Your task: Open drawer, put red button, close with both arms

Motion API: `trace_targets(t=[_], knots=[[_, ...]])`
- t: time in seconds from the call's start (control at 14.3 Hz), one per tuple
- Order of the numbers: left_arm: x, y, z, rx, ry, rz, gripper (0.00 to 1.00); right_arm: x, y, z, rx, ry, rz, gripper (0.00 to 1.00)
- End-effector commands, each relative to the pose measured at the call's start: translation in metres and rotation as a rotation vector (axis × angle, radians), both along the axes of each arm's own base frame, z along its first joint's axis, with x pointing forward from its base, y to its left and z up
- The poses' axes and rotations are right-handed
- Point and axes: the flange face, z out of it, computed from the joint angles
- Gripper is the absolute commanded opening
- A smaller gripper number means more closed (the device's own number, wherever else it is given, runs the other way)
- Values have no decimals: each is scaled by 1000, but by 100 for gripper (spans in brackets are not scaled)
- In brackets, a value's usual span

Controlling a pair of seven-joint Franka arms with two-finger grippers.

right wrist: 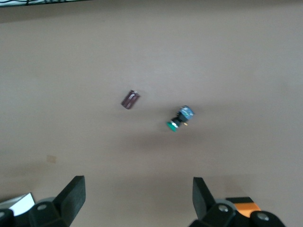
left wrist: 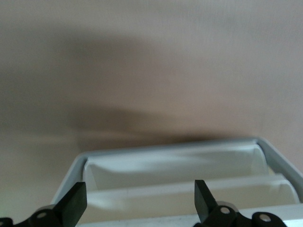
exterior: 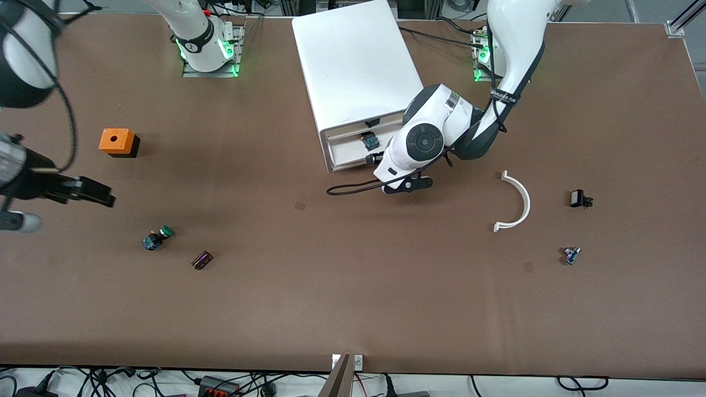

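Red button [exterior: 370,141] sits in the open drawer [exterior: 353,151]. Left gripper [left wrist: 138,203] is at the drawer's front and right gripper [right wrist: 137,201] waits over bare surface [exterior: 342,286] at the green button's [exterior: 158,237] 9 o'clock, both with fingers apart. Next: push it shut.

The cabinet [exterior: 358,66] stands at the upper middle of the frame, between the two arm bases. Its drawer [exterior: 345,156] is pulled out toward the front camera, with the button [exterior: 370,142] lying in it. The left gripper [left wrist: 139,198] is just in front of that drawer.

Toward the right arm's end, the right gripper [exterior: 102,194] hangs over the table, between the holed box [exterior: 116,141] and, lower in the frame, a second pushbutton [exterior: 157,238] with a small cylinder [exterior: 202,260] beside it.

Toward the left arm's end lies a curved bracket [exterior: 518,201]. A small clip [exterior: 579,198] sits beside it, nearer the table's end, and a tiny component [exterior: 571,255] lies lower in the frame.
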Motion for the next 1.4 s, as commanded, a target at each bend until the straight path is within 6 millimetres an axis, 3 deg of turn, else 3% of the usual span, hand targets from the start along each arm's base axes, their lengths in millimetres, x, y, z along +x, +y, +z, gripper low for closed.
trace_targets(t=[0.0, 0.42, 0.56, 0.7, 0.98, 1.33], knots=[[-15, -4, 5, -15, 66, 7, 100, -35, -25, 15, 20, 10, 14, 100], [-23, -7, 4, -1, 98, -19, 100, -63, -24, 16, -45, 70, 54, 100], [-13, 1, 10, -7, 84, -21, 100, -80, -26, 8, -49, 37, 82, 100], [12, 21, 36, 13, 33, -16, 100, -99, -27, 0, -48, 3, 82, 100], [67, 109, 98, 54, -67, -28, 100, -106, -27, -1, -47, -10, 84, 100], [110, 264, 180, 5, -192, -200, 100, -106, -24, 2, -44, 4, 87, 100]])
